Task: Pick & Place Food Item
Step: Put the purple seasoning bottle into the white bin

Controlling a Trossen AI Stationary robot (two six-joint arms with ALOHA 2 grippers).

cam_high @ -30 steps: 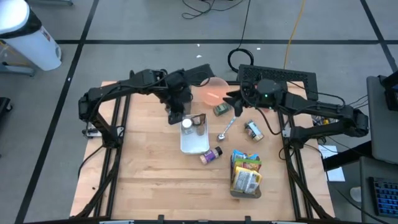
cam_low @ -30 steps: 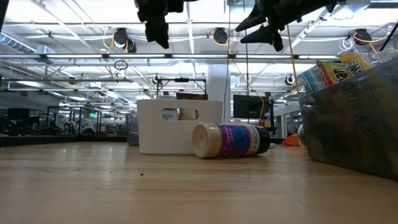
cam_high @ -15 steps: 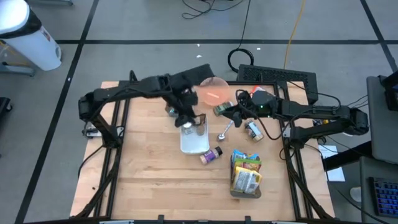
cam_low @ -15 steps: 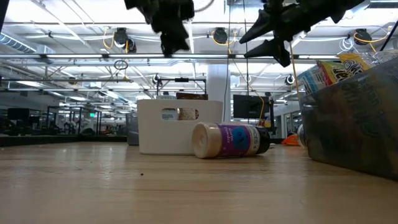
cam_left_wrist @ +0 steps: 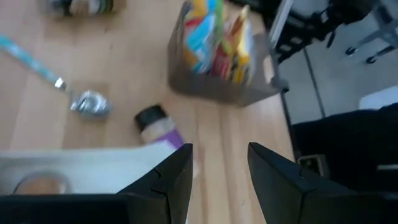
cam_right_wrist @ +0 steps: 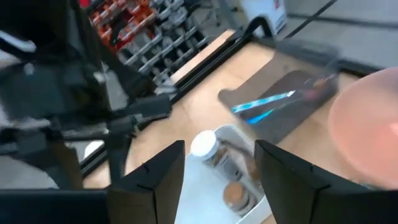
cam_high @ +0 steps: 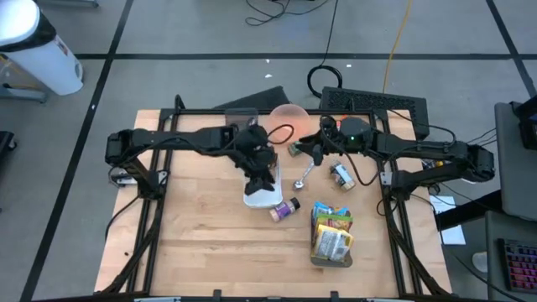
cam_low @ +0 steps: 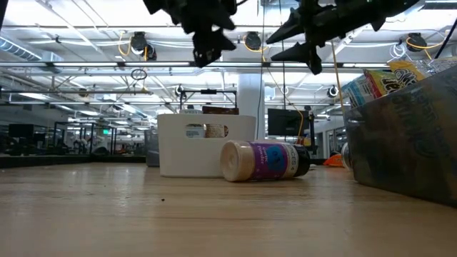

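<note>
A white tray (cam_high: 262, 196) sits mid-table with small jars (cam_right_wrist: 203, 145) standing in it. A purple-labelled spice bottle (cam_high: 285, 208) lies on its side just near-right of the tray. My left gripper (cam_high: 267, 176) hangs open above the tray, slanting down toward the right; the left wrist view shows nothing between its fingers (cam_left_wrist: 219, 163). My right gripper (cam_high: 304, 148) is open in the air far-right of the tray, pointing toward the table's left, with nothing between its fingers (cam_right_wrist: 219, 163). In the low view both grippers, left (cam_low: 207, 39) and right (cam_low: 303, 39), are well above the table.
A spoon (cam_high: 304, 174) and a tin (cam_high: 341, 174) lie right of the tray. A basket of snack packets (cam_high: 331, 236) stands near the right front. A pink plate (cam_high: 289, 120) and a dark mat (cam_right_wrist: 273, 93) lie at the far edge. Bare wood lies left and near.
My left gripper has moved toward the table's right and near edges and come down, tipping from steeply downward to a slant; it now hangs over the white tray. My right gripper has sunk a little and shifted toward the tray. Nothing on the table has moved.
</note>
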